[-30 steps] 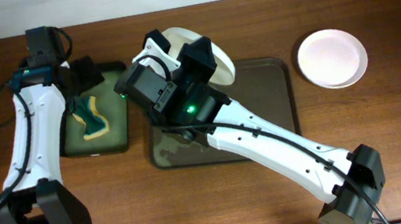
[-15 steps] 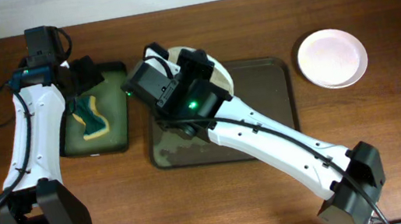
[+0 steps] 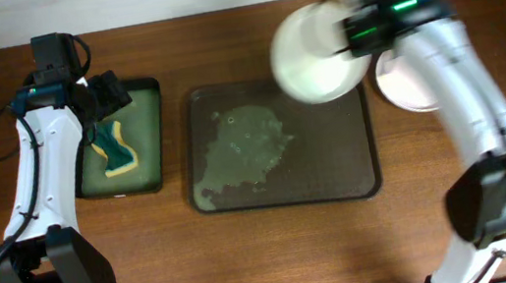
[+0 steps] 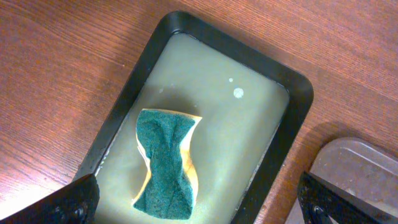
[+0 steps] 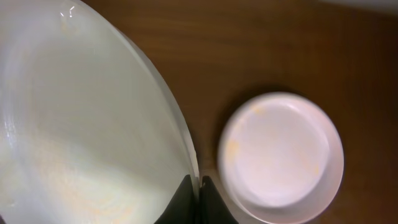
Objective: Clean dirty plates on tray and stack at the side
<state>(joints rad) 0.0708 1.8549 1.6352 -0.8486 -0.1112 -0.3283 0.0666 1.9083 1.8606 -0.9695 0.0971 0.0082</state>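
Note:
My right gripper (image 3: 353, 36) is shut on the rim of a white plate (image 3: 312, 54) and holds it in the air over the back right corner of the dark brown tray (image 3: 355, 162). In the right wrist view this plate (image 5: 81, 124) fills the left side, pinched between the fingers (image 5: 199, 194). Another white plate (image 3: 429, 87) lies on the table to the right of the tray, partly hidden by my right arm; it shows in the right wrist view (image 5: 280, 155). The tray holds only a wet smear (image 3: 248, 142). My left gripper (image 4: 196, 202) is open above the sponge (image 4: 165, 165).
A small black tray (image 3: 152, 126) with greenish liquid stands left of the brown tray and holds the green and yellow sponge (image 3: 115, 148). Bare wooden table (image 3: 289, 255) lies in front of both trays.
My right arm has swung from the tray's back left to its back right, carrying the plate with it toward the plate on the table. The left arm has not moved.

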